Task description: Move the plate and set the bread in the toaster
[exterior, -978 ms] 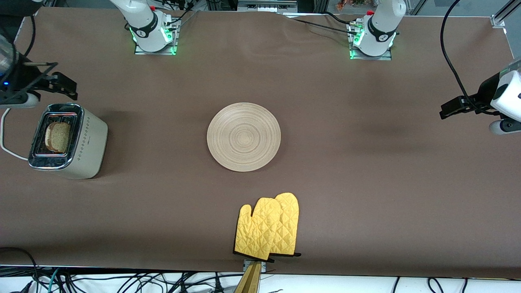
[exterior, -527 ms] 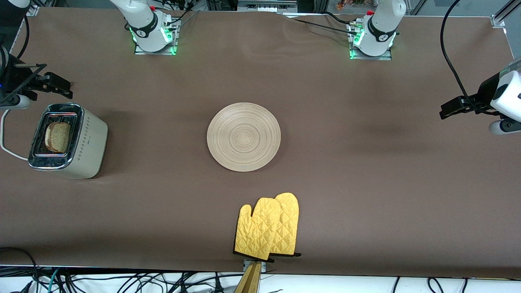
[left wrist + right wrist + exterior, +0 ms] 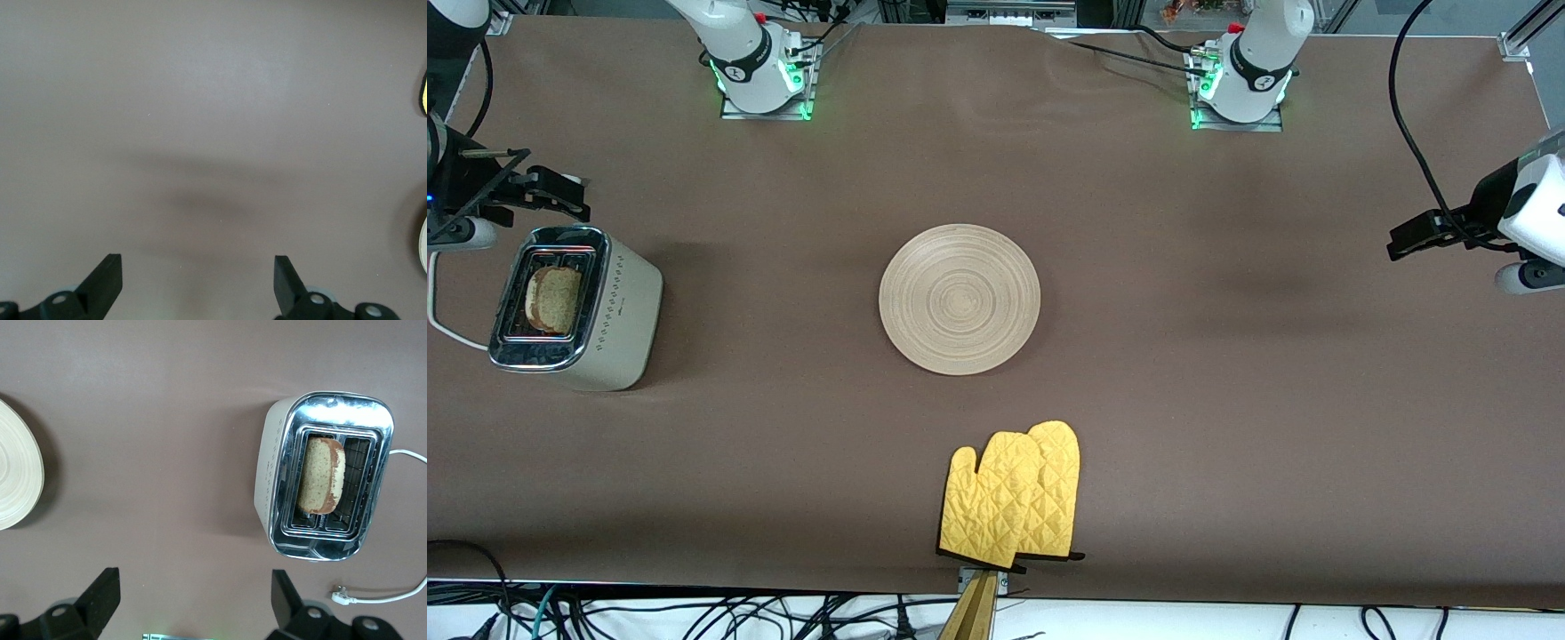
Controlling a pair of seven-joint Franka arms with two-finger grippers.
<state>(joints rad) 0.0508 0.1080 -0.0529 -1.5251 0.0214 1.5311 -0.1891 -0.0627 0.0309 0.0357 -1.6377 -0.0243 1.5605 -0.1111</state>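
The beige wooden plate [image 3: 959, 299] lies empty at the middle of the table; its edge shows in the right wrist view [image 3: 17, 475]. The cream toaster [image 3: 574, 307] stands at the right arm's end of the table, with the bread slice [image 3: 553, 300] upright in one slot. The right wrist view shows the toaster [image 3: 324, 485] and the bread [image 3: 321, 475] from above. My right gripper [image 3: 560, 191] is open and empty in the air just above the toaster's end toward the robot bases. My left gripper [image 3: 1409, 238] is open and empty, high over bare table at the left arm's end.
A pair of yellow oven mitts [image 3: 1014, 494] lies near the table's front edge, nearer the camera than the plate. The toaster's white cord [image 3: 445, 320] loops round on the table; its plug [image 3: 341, 597] lies on the cloth.
My right gripper has barely moved. The bread stays in the slot. The left arm has not moved.
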